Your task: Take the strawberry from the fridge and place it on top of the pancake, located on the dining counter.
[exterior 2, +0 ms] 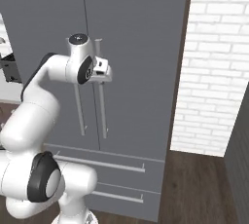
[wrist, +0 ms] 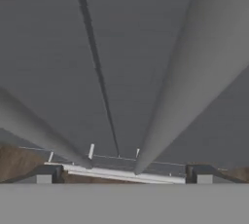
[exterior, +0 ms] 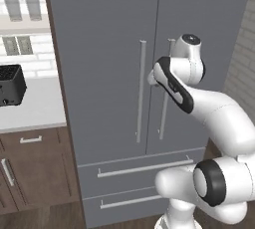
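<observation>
While the fridge stands with both doors closed, the strawberry must be judged to lie inside it, out of sight behind the grey panels. At far left, a dark toaster sits on the white table beside the fridge, above brown cabinets; it has no part in the task.

Moving right, the left door handle and the right door handle hang as two vertical bars flanking the centre seam, with the two drawers below them. The arm is raised to the upper part of these bars, presumably because a door must be pulled open before the berry can be reached.

The tool is released, jaws spread wide and grasping nothing. In the hand view, the right handle passes between the fingertips, close ahead of them, while the left handle runs off to one side. Closing on the right bar appears to be the step in hand.

At far right stands a white brick wall.
</observation>
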